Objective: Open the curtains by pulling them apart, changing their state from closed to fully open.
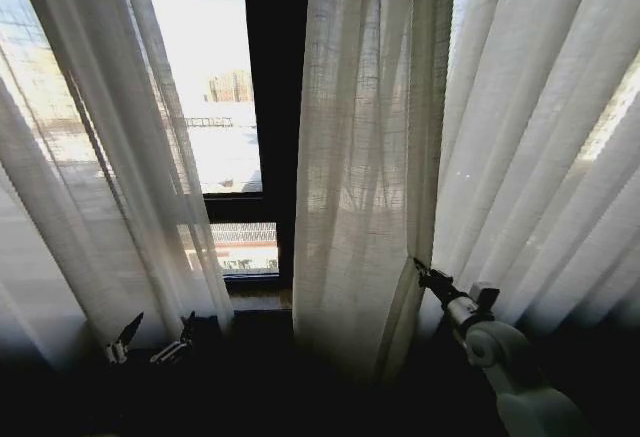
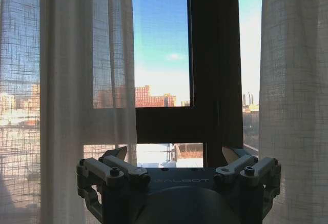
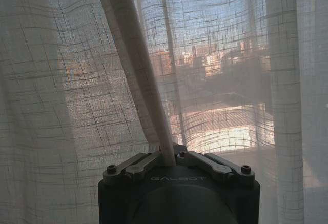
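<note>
The curtains hang as two sheer white pleated panels with a gap between them. The left panel (image 1: 110, 177) is drawn aside, and the right panel (image 1: 370, 157) hangs at the centre and right. In the head view my left gripper (image 1: 163, 325) stands open at the lower left, just beside the left panel's inner edge, holding nothing. The left wrist view has its fingers (image 2: 115, 157) spread, with curtain (image 2: 87, 80) on one side and more curtain (image 2: 294, 106) on the other. My right gripper (image 1: 420, 269) is shut on a fold of the right panel (image 3: 138, 70), pinched at the fingertips (image 3: 169, 157).
A dark window frame (image 1: 275, 107) with a vertical post and a horizontal bar (image 1: 235, 207) shows through the gap, with bright sky and buildings beyond the glass. A sill (image 1: 260, 302) shows in the gap, at the window's foot.
</note>
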{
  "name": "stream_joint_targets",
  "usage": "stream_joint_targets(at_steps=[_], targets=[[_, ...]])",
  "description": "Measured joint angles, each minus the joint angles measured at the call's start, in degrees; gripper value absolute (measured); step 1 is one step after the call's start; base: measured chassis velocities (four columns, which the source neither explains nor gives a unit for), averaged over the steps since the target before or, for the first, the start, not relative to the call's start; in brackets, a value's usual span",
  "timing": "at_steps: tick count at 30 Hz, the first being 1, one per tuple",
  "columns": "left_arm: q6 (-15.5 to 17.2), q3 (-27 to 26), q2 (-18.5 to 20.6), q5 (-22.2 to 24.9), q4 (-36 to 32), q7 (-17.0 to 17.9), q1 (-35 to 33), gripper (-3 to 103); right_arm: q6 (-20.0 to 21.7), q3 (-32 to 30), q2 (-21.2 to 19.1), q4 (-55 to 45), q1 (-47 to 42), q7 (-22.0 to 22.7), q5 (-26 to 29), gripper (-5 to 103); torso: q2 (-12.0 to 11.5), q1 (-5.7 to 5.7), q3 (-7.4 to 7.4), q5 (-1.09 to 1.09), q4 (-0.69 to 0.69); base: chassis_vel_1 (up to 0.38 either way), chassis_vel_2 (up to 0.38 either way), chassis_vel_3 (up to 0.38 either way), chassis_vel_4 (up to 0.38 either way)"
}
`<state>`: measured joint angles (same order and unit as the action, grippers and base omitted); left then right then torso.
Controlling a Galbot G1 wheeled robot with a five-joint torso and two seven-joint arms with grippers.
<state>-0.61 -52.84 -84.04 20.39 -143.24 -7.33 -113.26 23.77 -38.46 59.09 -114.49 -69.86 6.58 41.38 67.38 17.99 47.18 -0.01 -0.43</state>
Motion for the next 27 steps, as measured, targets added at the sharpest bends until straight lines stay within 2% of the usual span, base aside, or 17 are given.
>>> stream_joint_targets(at_steps=[13,18,21,27], targets=[[-0.27,-0.02,-0.02,-0.03,0.0,-0.05,-0.01,100,-0.09,0.13,-0.02,0.39,0.28,-0.08,0.03,0,0.0,-0.01,0.0,0.05,0.0,-0.331,-0.355,0.333,0.36],[-0.58,-0.04,-0.08,-0.05,0.0,-0.08,-0.07,100,-0.09,0.26,-0.03,0.41,0.22,-0.1,0.03,0,0.01,-0.01,0.0,-0.02,0.01,-0.381,-0.357,0.387,0.356],[-0.77,-0.01,-0.11,-0.08,0.0,-0.12,-0.07,100,-0.1,0.25,-0.04,0.38,0.07,-0.14,0.02,0,0.0,-0.01,0.01,0.05,-0.01,-0.337,-0.331,0.331,0.311],[-0.82,0.08,-0.12,-0.12,0.0,-0.15,-0.08,100,-0.11,0.13,-0.17,0.31,-0.06,-0.17,0.02,0,0.0,0.0,0.0,0.01,0.0,-0.362,-0.345,0.369,0.348]])
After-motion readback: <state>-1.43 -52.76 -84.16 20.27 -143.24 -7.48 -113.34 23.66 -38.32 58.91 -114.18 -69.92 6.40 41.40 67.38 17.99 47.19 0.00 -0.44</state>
